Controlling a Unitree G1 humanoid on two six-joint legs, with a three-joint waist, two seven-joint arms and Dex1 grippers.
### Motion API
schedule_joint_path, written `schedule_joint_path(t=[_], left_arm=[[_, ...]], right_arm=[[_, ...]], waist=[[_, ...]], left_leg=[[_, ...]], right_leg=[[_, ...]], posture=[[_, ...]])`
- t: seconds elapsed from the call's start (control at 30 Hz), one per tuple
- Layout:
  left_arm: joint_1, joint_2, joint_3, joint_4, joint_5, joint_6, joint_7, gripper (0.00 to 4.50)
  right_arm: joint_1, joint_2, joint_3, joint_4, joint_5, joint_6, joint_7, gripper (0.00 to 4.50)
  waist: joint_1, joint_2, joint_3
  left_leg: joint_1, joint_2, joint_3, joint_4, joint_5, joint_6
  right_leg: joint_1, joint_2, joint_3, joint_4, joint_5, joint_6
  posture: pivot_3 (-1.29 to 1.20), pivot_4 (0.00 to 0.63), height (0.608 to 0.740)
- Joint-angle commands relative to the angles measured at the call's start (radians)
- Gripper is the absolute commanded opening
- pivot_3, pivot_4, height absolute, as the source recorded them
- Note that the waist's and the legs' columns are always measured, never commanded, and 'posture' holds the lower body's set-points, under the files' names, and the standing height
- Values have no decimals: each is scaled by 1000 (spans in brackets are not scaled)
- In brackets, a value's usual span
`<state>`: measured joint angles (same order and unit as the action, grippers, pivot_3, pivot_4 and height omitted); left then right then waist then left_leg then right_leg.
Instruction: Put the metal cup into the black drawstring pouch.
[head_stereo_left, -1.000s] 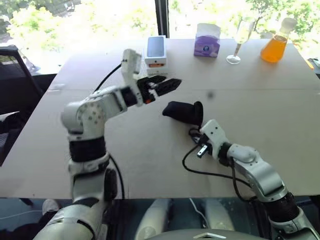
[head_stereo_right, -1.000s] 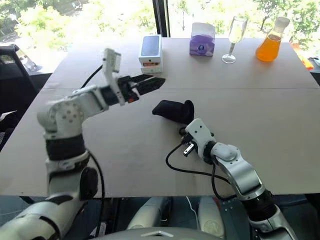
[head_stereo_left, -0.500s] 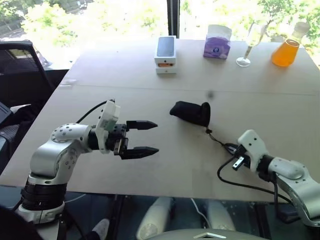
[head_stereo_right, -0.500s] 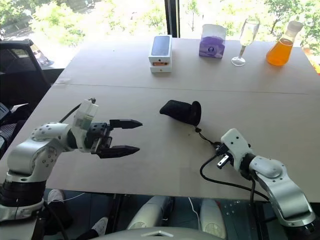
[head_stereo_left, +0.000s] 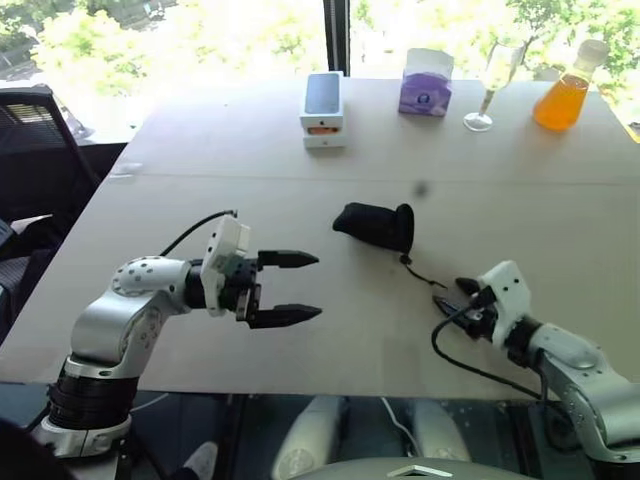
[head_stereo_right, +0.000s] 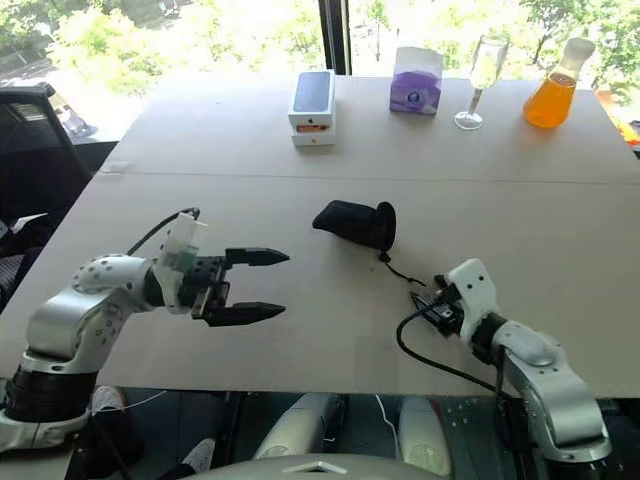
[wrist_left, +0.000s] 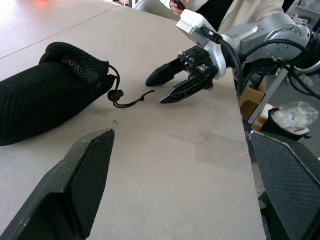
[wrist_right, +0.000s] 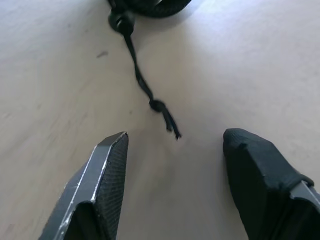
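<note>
The right gripper (wrist_right: 170, 185) has its two black fingers (wrist_right: 107, 170) spread apart with nothing between them; they lie low over the pale wooden surface (head_stereo_left: 300, 190), and the thin black drawstring cord (wrist_right: 150, 100) trails loose on the boards just ahead of them, its knotted end free. A second ago those fingers were pinched shut near the pouch's mouth, so the cord has just been let go after being drawn out, and the arm has pulled back toward the near edge. The left gripper (head_stereo_left: 295, 288) holds its black fingers wide open and empty, pointing level across the surface toward the right arm; earlier it hung higher and farther out, close to the white phone box (head_stereo_left: 322, 108), and it has since dropped back to its own side.

The soft black mesh drawstring pouch (head_stereo_left: 375, 225) lies on its side mid-surface, well apart from both grippers, bulging and with its mouth gathered. The small steel metal cup cannot be made out anywhere; it is probably inside the pouch, judging by that rounded bulge. If so, the task looks essentially finished, the left arm nearly still and the right gripper open by the cord's end. The pouch itself has hardly shifted between the pictures.
</note>
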<state>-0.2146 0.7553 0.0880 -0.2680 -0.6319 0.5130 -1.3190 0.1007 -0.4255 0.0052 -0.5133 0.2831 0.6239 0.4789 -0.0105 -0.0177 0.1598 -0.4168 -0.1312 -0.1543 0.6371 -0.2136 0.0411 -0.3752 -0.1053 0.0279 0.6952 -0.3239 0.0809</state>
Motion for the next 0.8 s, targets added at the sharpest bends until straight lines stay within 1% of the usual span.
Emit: schedule_joint_path(t=[0.03, 0.23, 0.43, 0.47, 0.53, 0.67, 0.7, 0.8], left_arm=[[2, -1, -3, -49, -13, -16, 19, 4500], [2, 0, -14, -58, -16, -14, 34, 4500], [-2, -3, -22, -59, -14, -14, 44, 4500], [-1, -3, -23, -60, -13, -15, 45, 4500], [2, -4, -22, -65, -12, -18, 51, 4500], [5, -7, -17, -67, -14, -17, 67, 4500], [8, -7, -18, -69, -13, -19, 68, 4500], [10, -16, -24, -73, -12, -20, 79, 4500]], right_arm=[[-39, 35, 56, 37, -37, -52, -29, 3094], [-144, 85, 141, 158, -90, -102, -30, 3094], [-256, 139, 187, 308, -102, -108, -9, 3094], [-265, 143, 190, 325, -102, -105, -6, 2857], [-270, 143, 192, 338, -106, -101, -1, 2189], [-262, 118, 190, 325, -114, -95, 17, 376], [-257, 106, 189, 314, -119, -99, 20, 49], [-253, 75, 177, 273, -136, -116, 19, 49]], waist=[[-4, 0, 0], [-8, 0, 0], [-9, 0, 0], [-10, 0, 0], [-12, 0, 0], [-14, 0, -1], [-15, 0, -1], [-15, 0, -1]], left_leg=[[0, 0, 0, 0, 0, 0], [2, 1, 2, -1, 0, 0], [3, 2, 4, -1, 0, 0], [3, 2, 4, -1, 0, 0], [3, 3, 5, -1, 0, 0], [3, 3, 5, -1, 0, 0], [3, 3, 5, -1, 0, 0], [3, 3, 5, -2, 0, 0]], right_leg=[[0, 0, 0, 0, 0, 0], [0, 1, 0, 1, 0, 0], [0, 2, 0, 1, 1, -1], [0, 2, 0, 1, 1, -1], [0, 3, 1, 1, 1, -2], [0, 3, 1, 1, 1, -2], [0, 3, 1, 1, 1, -2], [-1, 3, 1, 0, 1, -2]], posture=[[0, 150, 740], [0, 150, 740], [0, 150, 740], [0, 150, 740], [0, 150, 740], [0, 150, 740], [0, 150, 740], [0, 150, 740]])
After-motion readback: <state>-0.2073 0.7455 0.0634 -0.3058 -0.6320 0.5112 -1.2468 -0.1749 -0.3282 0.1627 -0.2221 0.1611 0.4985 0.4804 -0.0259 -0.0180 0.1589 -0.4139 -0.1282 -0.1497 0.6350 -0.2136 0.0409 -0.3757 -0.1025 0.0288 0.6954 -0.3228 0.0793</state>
